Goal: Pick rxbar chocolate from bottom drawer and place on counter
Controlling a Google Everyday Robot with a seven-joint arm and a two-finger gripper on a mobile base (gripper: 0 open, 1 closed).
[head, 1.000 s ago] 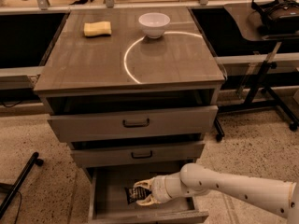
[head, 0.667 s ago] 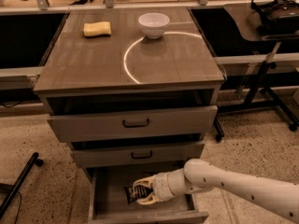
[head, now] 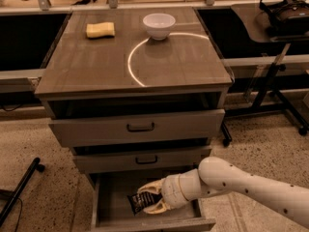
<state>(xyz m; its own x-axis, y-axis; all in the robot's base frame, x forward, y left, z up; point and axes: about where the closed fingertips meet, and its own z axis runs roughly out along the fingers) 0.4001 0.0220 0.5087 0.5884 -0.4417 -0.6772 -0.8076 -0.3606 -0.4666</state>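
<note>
The rxbar chocolate (head: pixel 137 201) sits in the bottom drawer (head: pixel 108 211), caught in the gripper (head: pixel 153 200). The two pale, curved fingers (head: pixel 148 188) are closed onto it, one at its far edge and one at its near edge. The bar is a flat black wrapper with pale lettering. Its long axis runs roughly across the drawer's width, with the free end pointing left and the right end hidden between the fingers. I cannot tell whether it touches the drawer floor.

Behind the gripper, a smooth cream arm (head: pixel 241 180) dotted with small dark marks runs off to the lower right. The drawer stands open, a deep grey-brown wooden box with a plain floor. Above it the middle drawer (head: pixel 140 159) and top drawer (head: pixel 140 127), both shallower and fitted with black handles, are each open a little.

The counter (head: pixel 96 62) is a flat, glossy grey-brown top marked with a thin white arc (head: pixel 131 64). A round white bowl (head: pixel 159 25) stands at the arc's far end, and a yellow sponge (head: pixel 100 30) lies to the bowl's left.

The floor (head: pixel 29 144) is speckled beige. Black stand legs (head: pixel 277 95) rise at the right, and a pale wooden surface runs behind the cabinet.
</note>
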